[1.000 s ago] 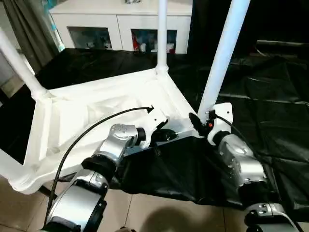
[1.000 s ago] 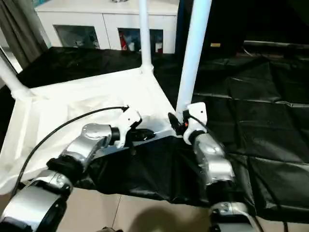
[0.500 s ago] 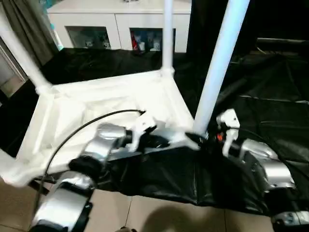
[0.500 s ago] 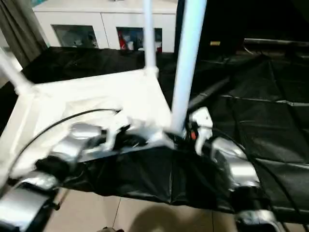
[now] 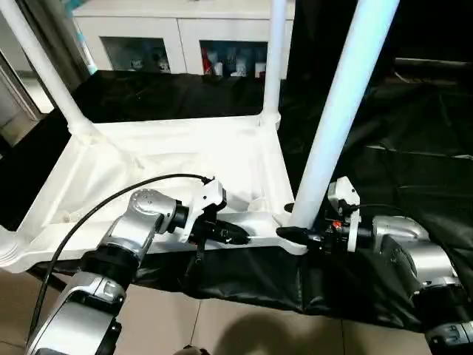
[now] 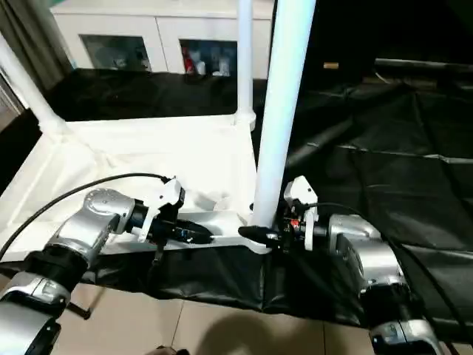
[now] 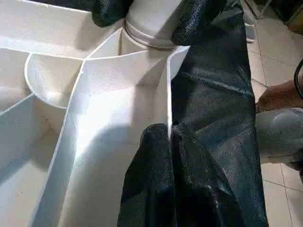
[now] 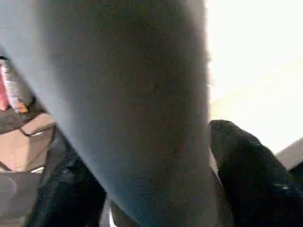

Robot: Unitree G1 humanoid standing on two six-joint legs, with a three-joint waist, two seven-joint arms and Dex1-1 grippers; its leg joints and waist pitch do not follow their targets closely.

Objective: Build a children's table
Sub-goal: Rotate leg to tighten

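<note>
The left hand (image 5: 235,235) pinches the near rim of the upturned white plastic table top (image 5: 148,159). The right hand (image 5: 295,235) clasps the base of the near-right white tubular leg (image 5: 336,111), seated in its corner socket.

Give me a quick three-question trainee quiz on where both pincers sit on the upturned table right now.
1. True or false: the left pincer is shut on the near side wall of the table top.
2. Which part does the right pincer grip? A) the base of the near leg at its corner socket; B) the far leg; C) the black sheet.
3. Fill in: behind the table stands a white ______ with glass doors.

Key: 1 true; 2 A; 3 cabinet.
</note>
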